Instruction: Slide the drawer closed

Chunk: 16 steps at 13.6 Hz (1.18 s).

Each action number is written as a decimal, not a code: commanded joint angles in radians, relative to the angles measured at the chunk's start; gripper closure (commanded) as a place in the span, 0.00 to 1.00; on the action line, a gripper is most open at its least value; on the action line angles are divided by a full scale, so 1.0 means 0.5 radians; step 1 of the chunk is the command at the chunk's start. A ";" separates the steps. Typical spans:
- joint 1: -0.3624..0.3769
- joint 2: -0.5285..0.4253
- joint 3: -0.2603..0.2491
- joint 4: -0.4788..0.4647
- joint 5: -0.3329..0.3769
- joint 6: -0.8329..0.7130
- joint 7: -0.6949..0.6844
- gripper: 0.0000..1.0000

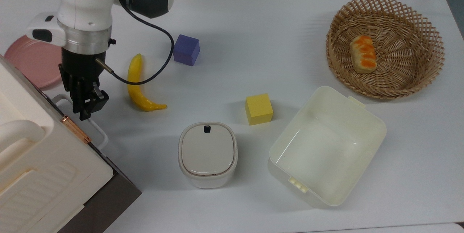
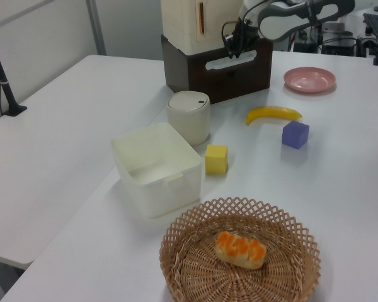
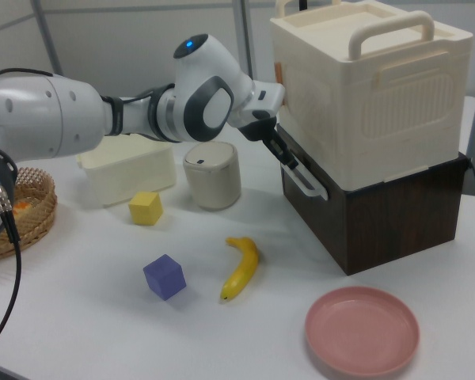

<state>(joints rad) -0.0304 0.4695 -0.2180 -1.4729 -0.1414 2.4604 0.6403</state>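
We find the pincer (image 1: 88, 107) pressed against the drawer (image 2: 233, 70) at its white handle (image 1: 95, 130), fingers close together with nothing gripped between them. The drawer sits flush in the dark cabinet (image 3: 380, 214) under the cream box (image 3: 364, 87). The banana (image 1: 139, 88) lies on the table (image 1: 275, 37) just beside the pincer.

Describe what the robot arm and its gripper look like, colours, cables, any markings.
The arm has glossy white rounded shells with dark grey joint covers and a small blue light on one joint. A silver metal ring sits at the wrist above the black two-finger gripper. A thin black cable loops from the wrist up to the arm.
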 commanded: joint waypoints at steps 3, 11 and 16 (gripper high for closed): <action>0.088 -0.463 0.193 -0.279 0.061 -0.636 -0.491 0.52; 0.153 -0.896 0.289 -0.328 0.316 -1.536 -1.293 0.00; 0.131 -0.893 0.274 -0.309 0.384 -1.635 -1.290 0.00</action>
<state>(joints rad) 0.0414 0.0417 -0.0708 -1.6062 0.0010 1.6500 0.0200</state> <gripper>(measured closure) 0.000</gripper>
